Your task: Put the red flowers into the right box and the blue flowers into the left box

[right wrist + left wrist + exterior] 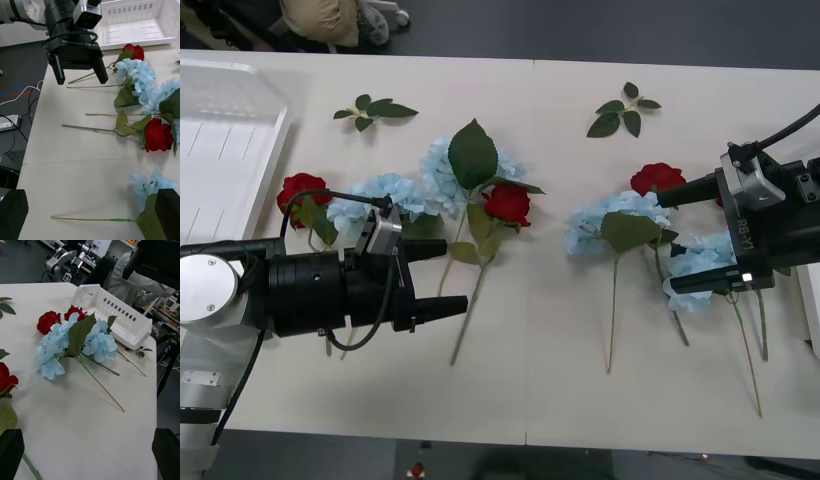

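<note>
Red flowers (508, 203) (300, 190) (656, 178) and blue flowers (385, 190) (600, 220) lie in two clusters across the table. My left gripper (455, 272) hovers open and empty near the front, beside the left cluster's stems; the right wrist view shows the left gripper (80, 79) from across the table. My right gripper (667, 243) is open over the right cluster, just above a blue flower (700, 262). The left box (280, 130) (131, 22) sits at the far left. The right box (812, 310) (112, 311) stands at the table's right end.
Two loose green leaf sprigs (375, 110) (623, 112) lie near the table's back edge. A broad bare strip of table (540, 380) runs along the front between the two clusters. A seated person is behind the right box in the left wrist view.
</note>
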You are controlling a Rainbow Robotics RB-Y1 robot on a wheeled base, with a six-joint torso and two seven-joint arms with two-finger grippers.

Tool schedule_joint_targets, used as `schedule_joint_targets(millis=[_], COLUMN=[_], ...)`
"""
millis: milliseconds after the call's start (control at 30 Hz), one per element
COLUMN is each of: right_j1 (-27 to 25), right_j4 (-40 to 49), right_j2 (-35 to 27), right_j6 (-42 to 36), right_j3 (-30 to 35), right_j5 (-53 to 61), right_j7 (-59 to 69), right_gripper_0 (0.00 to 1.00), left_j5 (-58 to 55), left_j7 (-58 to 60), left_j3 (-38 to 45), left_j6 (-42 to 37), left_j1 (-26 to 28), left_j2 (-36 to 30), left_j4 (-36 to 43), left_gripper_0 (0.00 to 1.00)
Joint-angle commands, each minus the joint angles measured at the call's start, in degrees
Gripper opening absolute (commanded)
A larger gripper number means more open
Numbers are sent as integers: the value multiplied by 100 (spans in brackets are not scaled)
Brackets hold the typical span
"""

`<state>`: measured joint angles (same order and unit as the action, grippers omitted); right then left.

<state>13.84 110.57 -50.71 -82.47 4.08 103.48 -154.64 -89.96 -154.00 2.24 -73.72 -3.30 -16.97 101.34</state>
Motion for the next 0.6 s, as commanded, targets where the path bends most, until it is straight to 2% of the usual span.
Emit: schedule_joint_targets(millis=[33, 600], right_j1=[-22, -22], right_j4=[35, 35], right_j2=[-71, -71], right_j6=[3, 3], right_j3=[58, 58], right_j5=[14, 14], right_j7=[-36, -36], right_gripper_0=[100, 100], left_j5=[-56, -56], left_j7=[-100, -100], left_j3=[31, 31], left_j6=[51, 51], left_j1=[5, 5], left_j2=[-52, -52], left_j4=[140, 140], left_gripper_0=[100, 100])
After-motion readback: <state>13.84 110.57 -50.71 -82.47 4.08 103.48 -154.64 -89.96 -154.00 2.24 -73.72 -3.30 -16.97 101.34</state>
